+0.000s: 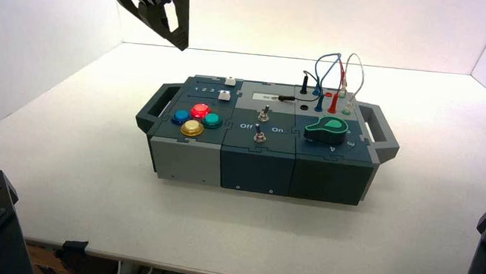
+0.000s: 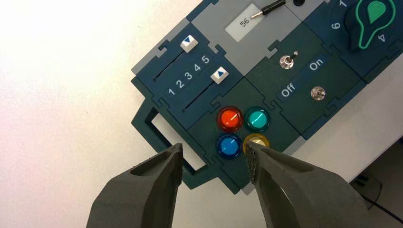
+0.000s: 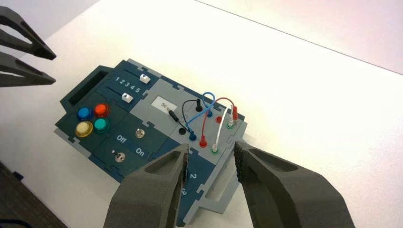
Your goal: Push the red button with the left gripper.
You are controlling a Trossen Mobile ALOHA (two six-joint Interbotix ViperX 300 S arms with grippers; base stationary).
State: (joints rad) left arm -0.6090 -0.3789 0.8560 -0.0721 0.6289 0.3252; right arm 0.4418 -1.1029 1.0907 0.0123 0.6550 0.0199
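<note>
The red button [image 1: 200, 110] is a glossy dome on the left part of the box's top [image 1: 257, 169], behind the yellow one and between the blue and the teal. It also shows in the left wrist view [image 2: 229, 119] and the right wrist view [image 3: 100, 109]. My left gripper [image 1: 161, 29] hangs high in the air behind and to the left of the box, open and empty. In its own view the left gripper [image 2: 214, 156] looks down on the button cluster from well above. My right gripper [image 3: 211, 152] is open and empty, off to the front right of the box.
Blue [image 2: 228, 146], teal [image 2: 257, 118] and yellow [image 2: 256, 141] buttons surround the red one. Two white sliders [image 2: 219, 75], two toggle switches [image 2: 287, 61], a green-topped knob [image 1: 326, 129] and plugged wires [image 1: 331, 79] fill the box. Handles stick out at both ends [image 1: 151, 110].
</note>
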